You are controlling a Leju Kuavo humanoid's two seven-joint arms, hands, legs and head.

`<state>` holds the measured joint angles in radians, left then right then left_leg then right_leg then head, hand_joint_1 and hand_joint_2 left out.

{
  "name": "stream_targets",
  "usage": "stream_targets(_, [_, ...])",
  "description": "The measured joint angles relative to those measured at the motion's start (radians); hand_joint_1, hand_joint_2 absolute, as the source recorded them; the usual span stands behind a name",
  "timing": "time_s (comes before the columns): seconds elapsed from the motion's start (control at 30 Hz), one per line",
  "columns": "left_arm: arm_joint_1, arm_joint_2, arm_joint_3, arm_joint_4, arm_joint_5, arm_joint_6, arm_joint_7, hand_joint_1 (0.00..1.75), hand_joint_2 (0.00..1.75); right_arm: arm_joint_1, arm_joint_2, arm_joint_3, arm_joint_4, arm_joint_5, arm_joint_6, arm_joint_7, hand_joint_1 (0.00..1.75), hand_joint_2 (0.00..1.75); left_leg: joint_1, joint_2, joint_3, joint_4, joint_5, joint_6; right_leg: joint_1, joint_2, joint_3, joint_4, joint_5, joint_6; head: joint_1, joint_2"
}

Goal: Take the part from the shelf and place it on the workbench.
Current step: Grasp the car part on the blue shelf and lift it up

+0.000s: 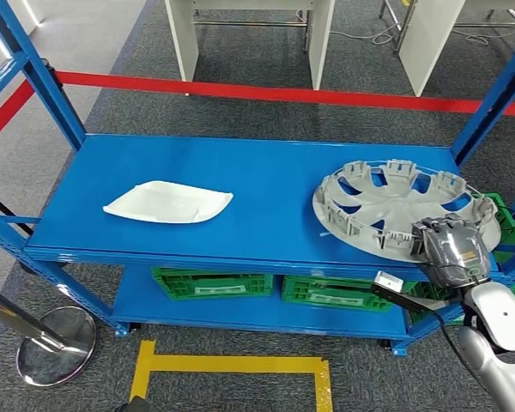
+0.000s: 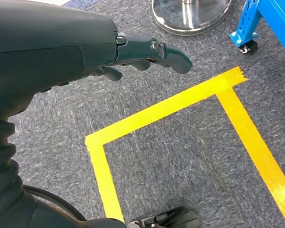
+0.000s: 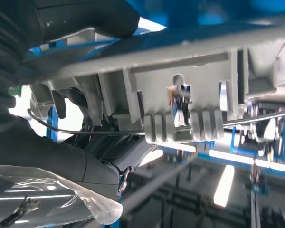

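Two parts lie on the blue shelf (image 1: 261, 184): a grey wheel cover (image 1: 397, 206) at the right of the head view, its ribbed inner side up and its near edge jutting past the shelf's front lip, and a flat white panel (image 1: 167, 202) left of centre, well apart from it. The right hand (image 1: 451, 251) sits at the cover's near rim, lower right of the frame; the right wrist view shows the thumb (image 3: 87, 16) on one face of the rim and darker fingers (image 3: 109, 156) on the other, so the hand is judged to be grasping the cover's edge, the cover not yet lifted clear. The left hand (image 2: 98, 45) hangs released over grey carpet marked with yellow tape (image 2: 162, 111), fingers loosely extended and holding nothing. For a sound lift, the grip should seat fully behind the rim clips, and the cover should rise level before drawing back, so that its far edge does not drag across the shelf.
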<state>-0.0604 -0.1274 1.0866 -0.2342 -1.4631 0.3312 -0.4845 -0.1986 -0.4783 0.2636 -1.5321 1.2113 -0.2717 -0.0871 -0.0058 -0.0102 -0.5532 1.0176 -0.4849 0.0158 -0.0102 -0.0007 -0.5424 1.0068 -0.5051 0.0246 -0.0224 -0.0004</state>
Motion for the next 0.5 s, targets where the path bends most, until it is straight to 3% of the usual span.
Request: stream_targets(0.5, [0.000, -0.019, 0.000, 0.000, 0.000, 0.019, 0.006, 0.00, 1.75, -0.032, -0.022, 0.037, -0.088, 0.098, -0.093, 0.077, 1.75, 1.75, 0.000, 0.000, -0.002, 0.000, 0.000, 0.000, 0.000, 0.000, -0.002, 0.000, 0.000, 0.000, 0.000, 0.000])
